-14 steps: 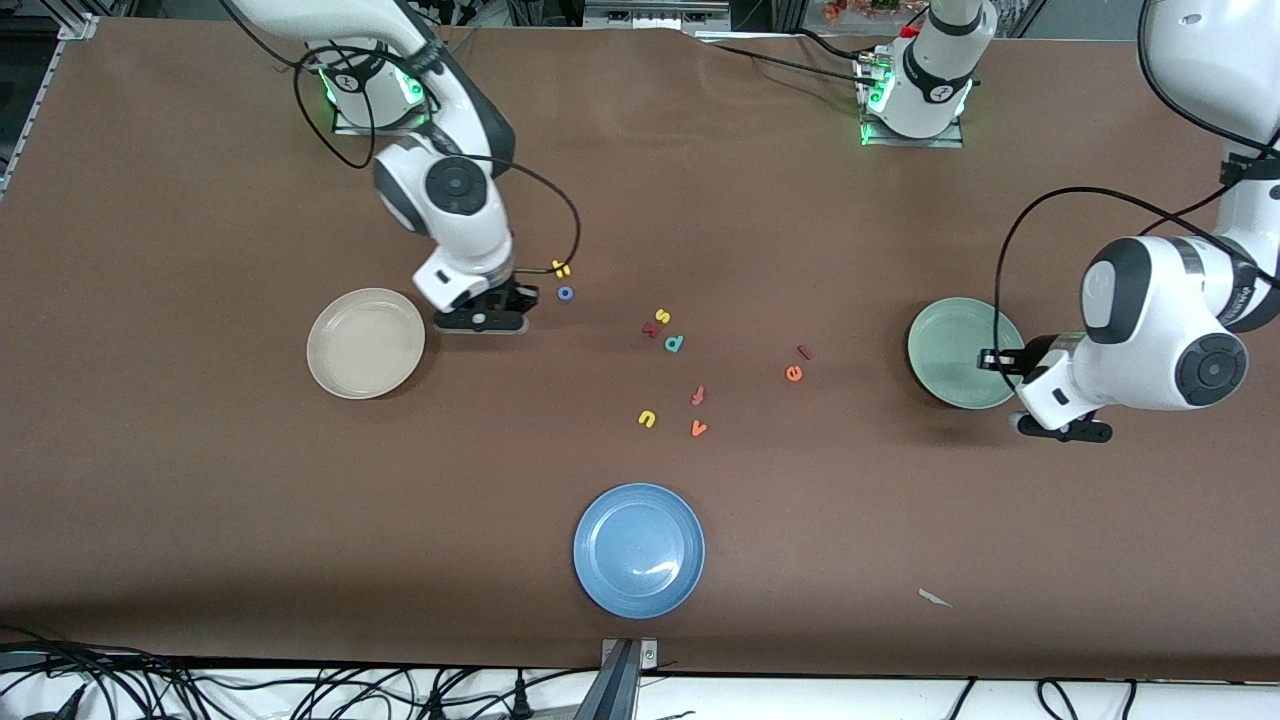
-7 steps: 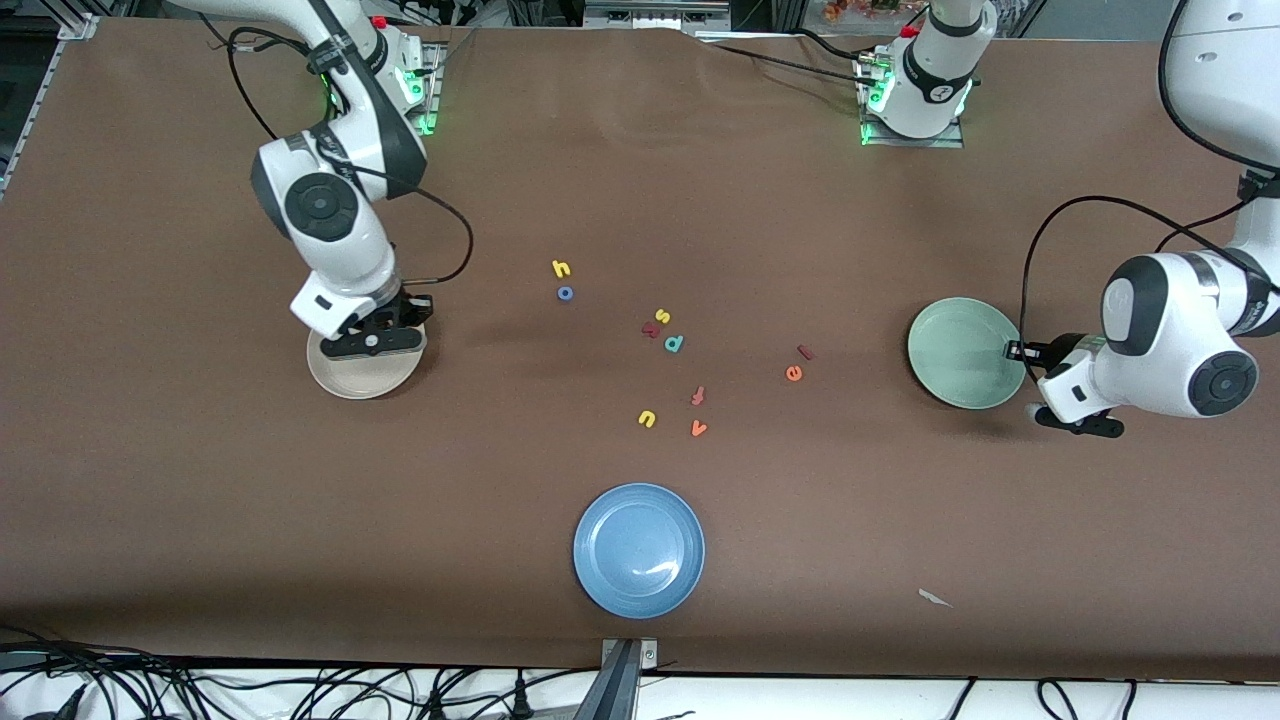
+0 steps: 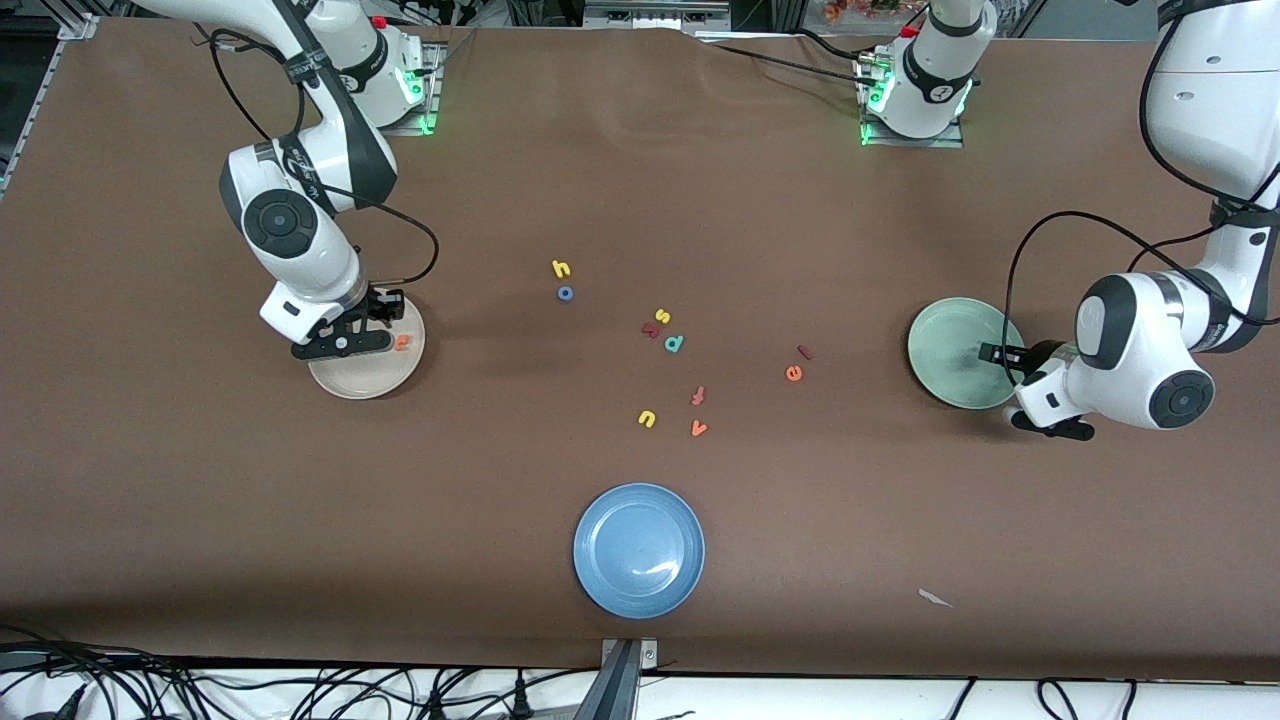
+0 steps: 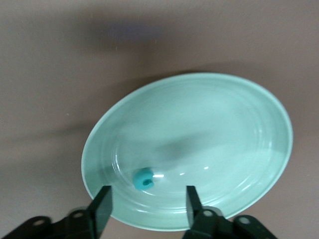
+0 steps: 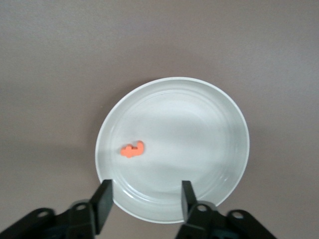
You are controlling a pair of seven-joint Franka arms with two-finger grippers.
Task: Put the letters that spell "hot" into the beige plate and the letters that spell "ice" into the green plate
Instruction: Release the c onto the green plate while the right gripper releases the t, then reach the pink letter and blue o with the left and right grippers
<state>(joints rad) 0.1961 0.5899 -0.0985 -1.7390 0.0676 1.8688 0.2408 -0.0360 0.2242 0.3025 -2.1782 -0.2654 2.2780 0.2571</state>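
The orange t (image 3: 402,342) (image 5: 132,149) lies in the beige plate (image 3: 362,375) (image 5: 199,124) at the right arm's end of the table. My right gripper (image 3: 341,345) (image 5: 145,194) hangs open and empty over that plate's rim. The teal c (image 4: 144,179) lies in the green plate (image 3: 955,350) (image 4: 209,124) at the left arm's end. Over this plate's edge my left gripper (image 3: 1048,424) (image 4: 148,196) is open and empty. On the table between the plates lie the yellow h (image 3: 561,268), blue o (image 3: 565,293), dark red i (image 3: 804,352) and orange e (image 3: 794,373).
Mid-table lie a yellow s (image 3: 661,316), a dark red letter (image 3: 651,329), a teal p (image 3: 674,343), a red f (image 3: 698,395), a yellow u (image 3: 647,419) and an orange v (image 3: 698,428). A blue plate (image 3: 638,550) sits nearest the front camera. A white scrap (image 3: 935,598) lies near the table's edge.
My right gripper moved from beside the h and o to the beige plate and opened; the orange t now lies in the plate. My left gripper shifted slightly by the green plate.
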